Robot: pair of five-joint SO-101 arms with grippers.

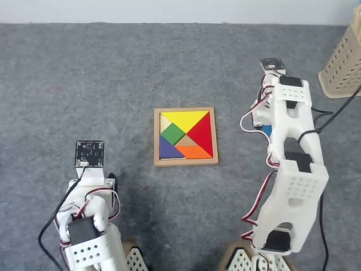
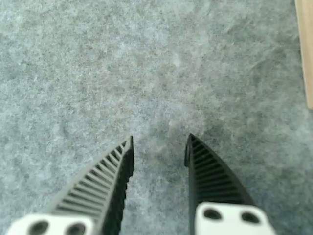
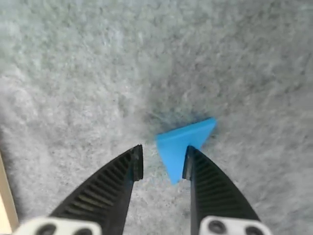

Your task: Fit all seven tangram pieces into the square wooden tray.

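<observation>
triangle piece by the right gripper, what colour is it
Blue; the triangle piece shows best in the right wrist view.

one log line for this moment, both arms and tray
right gripper: open above blue triangle on carpet | left gripper: open over carpet | tray: partly filled

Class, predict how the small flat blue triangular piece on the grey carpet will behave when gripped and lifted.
The small flat blue triangular piece shows crisp straight edges, so probably stiff. Lying flat, it shouldn't roll. Its angled sides might twist in the right gripper.
</observation>
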